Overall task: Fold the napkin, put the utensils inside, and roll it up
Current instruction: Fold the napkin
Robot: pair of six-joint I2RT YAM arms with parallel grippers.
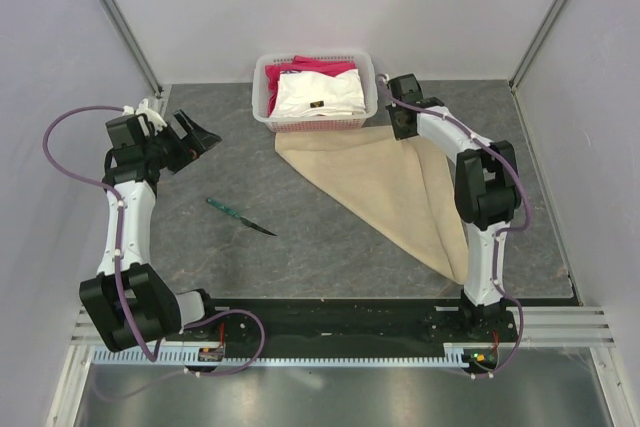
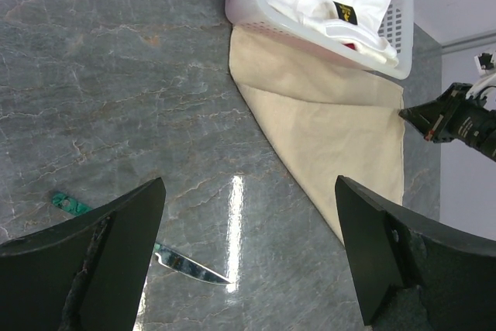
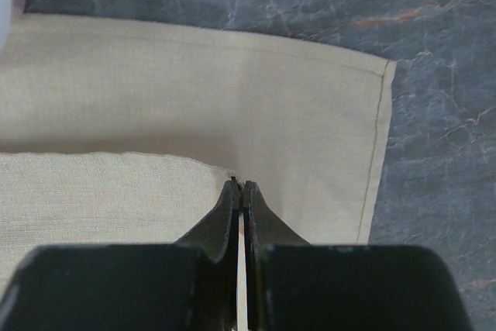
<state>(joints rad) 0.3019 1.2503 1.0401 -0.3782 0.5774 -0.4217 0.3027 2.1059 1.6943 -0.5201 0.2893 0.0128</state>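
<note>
The tan napkin lies folded over on itself into a rough triangle, its far edge against the white basket. My right gripper is shut on the corner of the napkin's upper layer, held just above the lower layer near the basket's right end. The knife, with a teal handle and a silver blade, lies on the bare table left of the napkin. Up at the far left, my left gripper hangs open and empty above the table. In its wrist view the knife shows partly behind the left finger.
The basket at the back centre holds a white folded cloth and a pink-red one. Walls enclose the grey marbled table on three sides. A black rail with both arm bases runs along the near edge.
</note>
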